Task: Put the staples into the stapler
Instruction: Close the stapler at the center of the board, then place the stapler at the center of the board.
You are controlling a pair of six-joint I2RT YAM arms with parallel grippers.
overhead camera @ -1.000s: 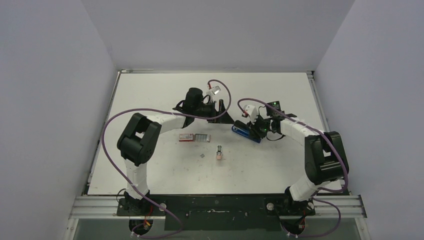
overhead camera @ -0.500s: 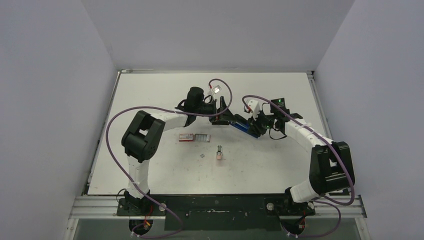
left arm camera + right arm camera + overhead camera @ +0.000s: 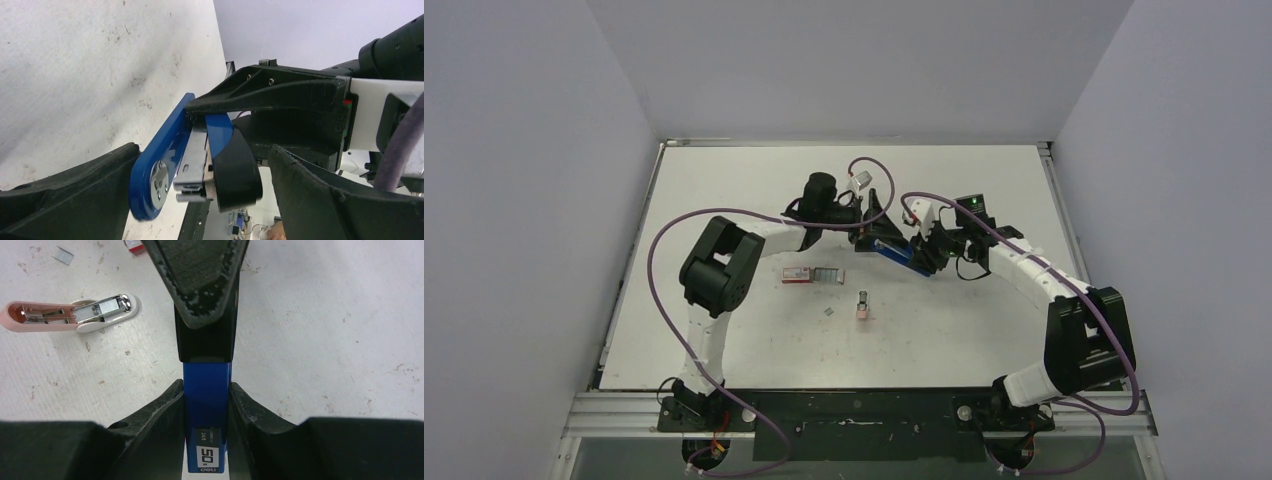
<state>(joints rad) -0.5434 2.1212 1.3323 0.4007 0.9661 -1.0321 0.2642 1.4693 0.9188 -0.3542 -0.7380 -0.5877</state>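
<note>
The blue stapler (image 3: 894, 251) with its black end is held off the table at mid-back. My right gripper (image 3: 924, 256) is shut on its blue body (image 3: 206, 410), fingers pressed on both sides. My left gripper (image 3: 870, 236) is open, its fingers (image 3: 65, 200) wide apart on either side of the stapler's black end (image 3: 235, 170), apart from it. The metal magazine (image 3: 192, 160) shows between the blue base and the black top. The red-and-white staple box (image 3: 797, 274) and grey staple strips (image 3: 826, 273) lie on the table to the left.
A small pink-and-white stapler (image 3: 862, 306), with a metal channel showing in the right wrist view (image 3: 65, 315), lies in front of the blue stapler. A loose staple scrap (image 3: 828, 311) lies beside it. Grey walls close in the table on three sides.
My right gripper carried the stapler left and up toward my left gripper. My left gripper moved right until its open fingers straddle the stapler's black end.
</note>
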